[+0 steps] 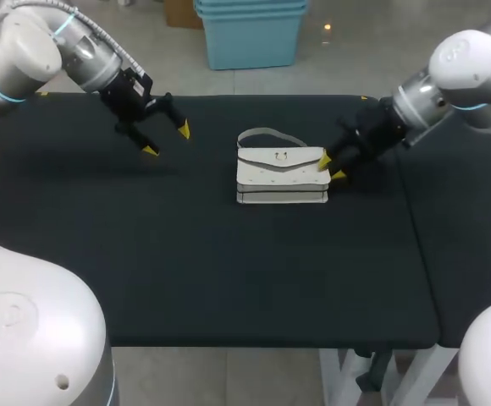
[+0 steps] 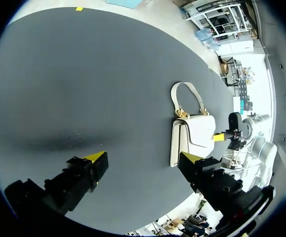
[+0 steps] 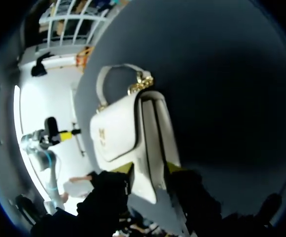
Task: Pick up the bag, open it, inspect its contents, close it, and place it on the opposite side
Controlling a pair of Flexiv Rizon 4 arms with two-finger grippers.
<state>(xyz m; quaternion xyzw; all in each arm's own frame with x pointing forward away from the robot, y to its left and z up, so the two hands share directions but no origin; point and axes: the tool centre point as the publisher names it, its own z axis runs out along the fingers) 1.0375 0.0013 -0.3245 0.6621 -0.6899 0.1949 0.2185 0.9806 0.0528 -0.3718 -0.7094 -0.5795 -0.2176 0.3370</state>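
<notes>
The black bench (image 1: 228, 271) carries one item only, with bare surface on every side of it. The left arm (image 1: 25, 51) comes in at the far left corner and the right arm (image 1: 466, 68) at the far right. Neither arm crosses over the other.

A white handbag (image 1: 279, 173) sits near the middle of the bench, slightly toward the far edge. Its long axis runs left to right across the bench. The flap face is turned upward and the stacked side folds face the near edge.

The left gripper (image 1: 166, 139) hangs above bare bench, well apart from the handbag on its left, with its fingers spread wide and holding nothing. Nothing lies between it and the handbag (image 2: 195, 136).

The right gripper (image 1: 331, 167) is at the handbag's right end. In the right wrist view this gripper (image 3: 150, 170) has a finger on each side of that end of the handbag (image 3: 118, 128), and both yellow tips press against it.

The grey-white handle (image 1: 267, 135) lies arched toward the far edge, joined by gold links. A small gold clasp (image 1: 280, 156) sits at the flap's centre.
</notes>
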